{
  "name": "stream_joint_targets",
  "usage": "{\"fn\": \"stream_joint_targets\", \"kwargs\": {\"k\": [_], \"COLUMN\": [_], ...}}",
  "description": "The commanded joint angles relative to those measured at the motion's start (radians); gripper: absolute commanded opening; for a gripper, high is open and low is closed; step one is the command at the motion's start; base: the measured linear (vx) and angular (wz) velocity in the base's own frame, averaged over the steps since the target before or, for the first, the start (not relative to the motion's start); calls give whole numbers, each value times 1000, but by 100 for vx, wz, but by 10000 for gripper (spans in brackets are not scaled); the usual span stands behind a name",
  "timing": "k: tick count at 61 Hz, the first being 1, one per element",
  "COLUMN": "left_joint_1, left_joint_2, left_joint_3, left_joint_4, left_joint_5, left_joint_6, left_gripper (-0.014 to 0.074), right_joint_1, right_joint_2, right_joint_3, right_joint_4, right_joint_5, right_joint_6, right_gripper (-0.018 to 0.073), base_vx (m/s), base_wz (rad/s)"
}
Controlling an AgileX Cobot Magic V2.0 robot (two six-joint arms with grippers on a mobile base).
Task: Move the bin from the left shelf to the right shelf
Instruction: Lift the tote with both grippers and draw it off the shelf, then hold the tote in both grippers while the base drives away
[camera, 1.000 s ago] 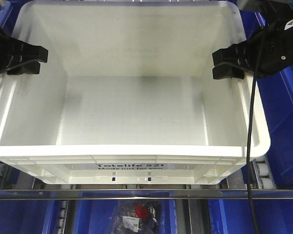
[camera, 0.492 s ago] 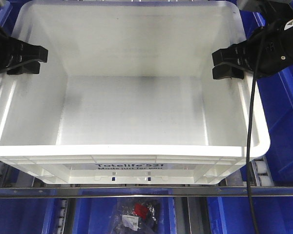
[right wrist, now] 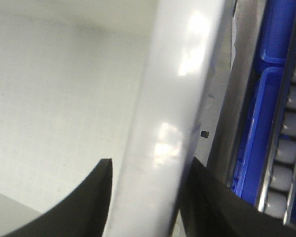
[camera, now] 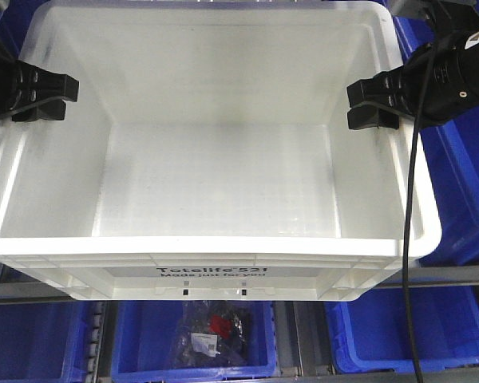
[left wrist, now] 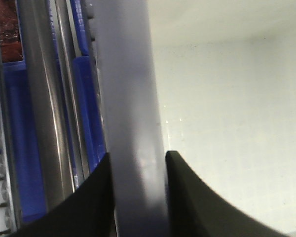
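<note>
Front view: I see the bin point(camera: 211, 249) gripped at both side rims, left pincer point(camera: 41, 97) on the left wall and right pincer point(camera: 373, 104) on the right wall. Blue bins point(camera: 399, 335) lie below it.
Left wrist: fingers point(left wrist: 91, 207) straddle the rim, closed against it.
Right wrist: fingers point(right wrist: 79, 207) likewise clamped on the rim.

This looks like a warehouse or parts storeroom. Steel rack rails point(camera: 455, 275) carry small grey rollers point(right wrist: 287, 148). Blue plastic storage bins point(camera: 399, 339) fill the levels, one holding bagged small parts point(camera: 214, 333), around a large white printed plastic tote point(camera: 223, 183).
</note>
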Motion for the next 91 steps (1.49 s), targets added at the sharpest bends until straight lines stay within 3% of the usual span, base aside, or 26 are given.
{"fn": "stream_joint_targets", "kwargs": {"k": [1, 91], "left_joint_1": [-5, -5], "left_joint_2": [-47, -47], "left_joint_3": [-40, -40], "left_joint_4": [-3, -3], "left_joint_5": [-97, -96], "left_joint_6": [29, 29], "left_gripper": [-8, -8], "right_joint_1": [-5, -5], "right_joint_2": [-43, -43], "right_joint_3": [-36, -36], "right_joint_4": [3, 3], "right_joint_5": [-72, -72], "right_joint_6": [-19, -19], "right_gripper": [-4, -4], "base_vx": [-14, -16], "base_wz": [-13, -11]}}
